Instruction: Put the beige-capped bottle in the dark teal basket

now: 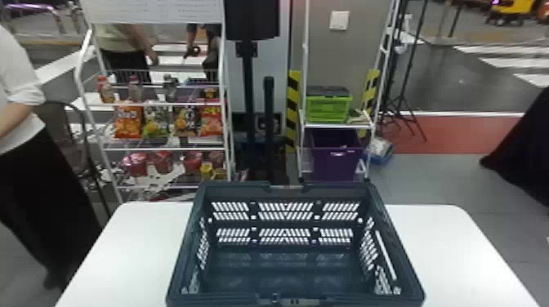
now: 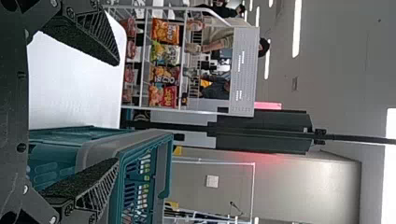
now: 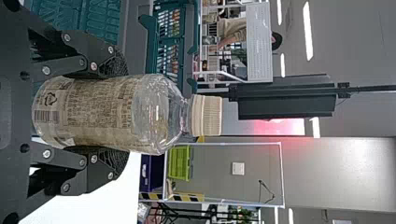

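Observation:
The dark teal basket [image 1: 286, 253] stands on the white table in the head view, its inside bare to the bottom. In the right wrist view, my right gripper [image 3: 109, 114] is shut on the beige-capped bottle [image 3: 93, 112], a clear bottle with a printed label, one finger on each side. The bottle is upright in the room, beside the basket [image 3: 161, 42]. My left gripper [image 2: 114, 114] stands open in the left wrist view, nothing held, with one finger in front of the basket [image 2: 126, 154] and the other over the table.
The white table [image 1: 135, 245] extends on both sides of the basket. Behind it stand a snack rack [image 1: 163, 149], a black post [image 1: 268, 126] and a shelf with a green crate [image 1: 329, 107] and a purple bin [image 1: 337, 157].

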You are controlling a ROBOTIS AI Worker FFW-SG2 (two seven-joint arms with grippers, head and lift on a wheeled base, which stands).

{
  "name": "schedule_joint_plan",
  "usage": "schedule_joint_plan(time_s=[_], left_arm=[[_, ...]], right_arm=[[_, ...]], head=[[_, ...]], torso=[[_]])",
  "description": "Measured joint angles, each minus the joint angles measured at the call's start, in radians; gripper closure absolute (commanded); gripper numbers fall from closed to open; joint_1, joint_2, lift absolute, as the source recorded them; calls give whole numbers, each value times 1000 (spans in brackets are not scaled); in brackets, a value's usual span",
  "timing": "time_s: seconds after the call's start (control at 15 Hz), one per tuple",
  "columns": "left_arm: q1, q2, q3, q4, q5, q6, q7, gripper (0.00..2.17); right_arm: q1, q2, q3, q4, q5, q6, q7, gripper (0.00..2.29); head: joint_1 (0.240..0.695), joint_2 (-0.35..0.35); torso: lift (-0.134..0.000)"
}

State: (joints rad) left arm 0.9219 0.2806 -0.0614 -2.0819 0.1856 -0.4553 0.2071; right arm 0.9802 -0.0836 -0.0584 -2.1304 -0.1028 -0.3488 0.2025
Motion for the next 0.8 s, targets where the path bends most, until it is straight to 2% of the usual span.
schedule_joint_plan(time_s=[0.8], left_arm=[[0, 0, 2, 2, 0, 1, 0, 157]], right_arm=[[13, 2, -8, -34, 0, 7, 10, 2283]], head=[[499, 0]], torso=[[0]])
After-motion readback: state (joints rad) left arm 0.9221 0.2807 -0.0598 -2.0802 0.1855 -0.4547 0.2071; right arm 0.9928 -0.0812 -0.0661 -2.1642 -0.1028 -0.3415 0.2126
